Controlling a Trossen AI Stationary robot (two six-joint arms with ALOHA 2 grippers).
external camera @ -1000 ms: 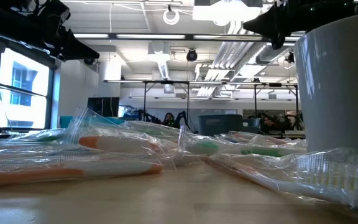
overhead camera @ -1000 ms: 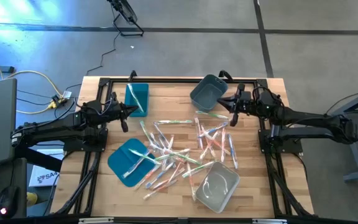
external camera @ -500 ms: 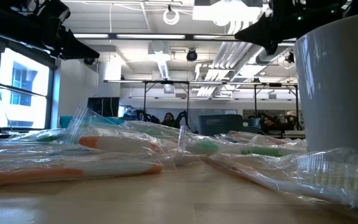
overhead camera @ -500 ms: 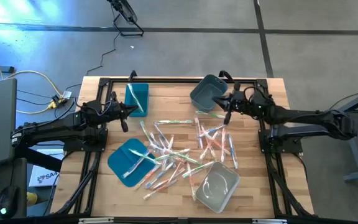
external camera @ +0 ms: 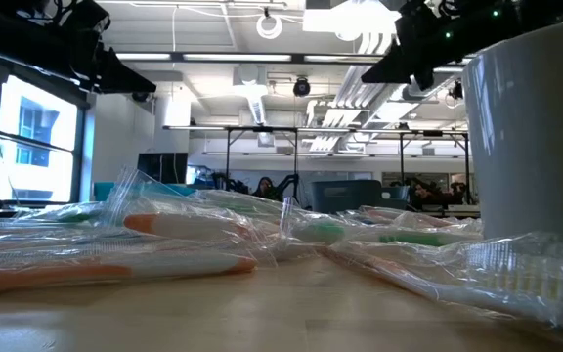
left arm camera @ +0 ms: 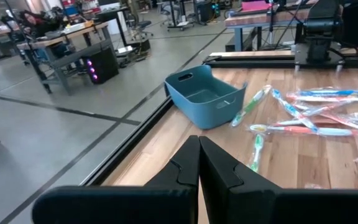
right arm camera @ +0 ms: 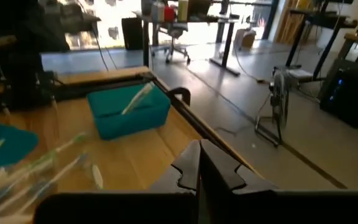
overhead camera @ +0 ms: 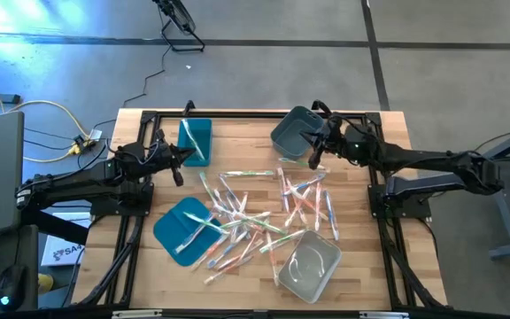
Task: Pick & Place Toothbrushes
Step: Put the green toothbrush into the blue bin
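Several toothbrushes (overhead camera: pixel 255 213) in clear wrappers lie scattered flat on the middle of the wooden table; the low view shows them close up (external camera: pixel 194 235). One more leans inside the teal bin (overhead camera: pixel 195 140) at the far left (right arm camera: pixel 135 98). My left gripper (overhead camera: pixel 177 167) hangs shut beside that bin, above the table, empty (left arm camera: pixel 199 152). My right gripper (overhead camera: pixel 313 158) is shut and empty (right arm camera: pixel 199 158), raised over the right part of the grey-blue bin (overhead camera: pixel 294 131) at the far edge.
A flat teal lid (overhead camera: pixel 184 227) with a toothbrush across it lies near left. A clear grey bin (overhead camera: pixel 308 264) stands near right and fills the low view's right side (external camera: pixel 536 137). A black frame (overhead camera: pixel 255 115) borders the table.
My right gripper has moved toward the table's left edge, from the grey-blue bin's near right corner to over its right part, swinging its fingers round as it went. It stayed shut. My left arm and the toothbrushes have kept still.
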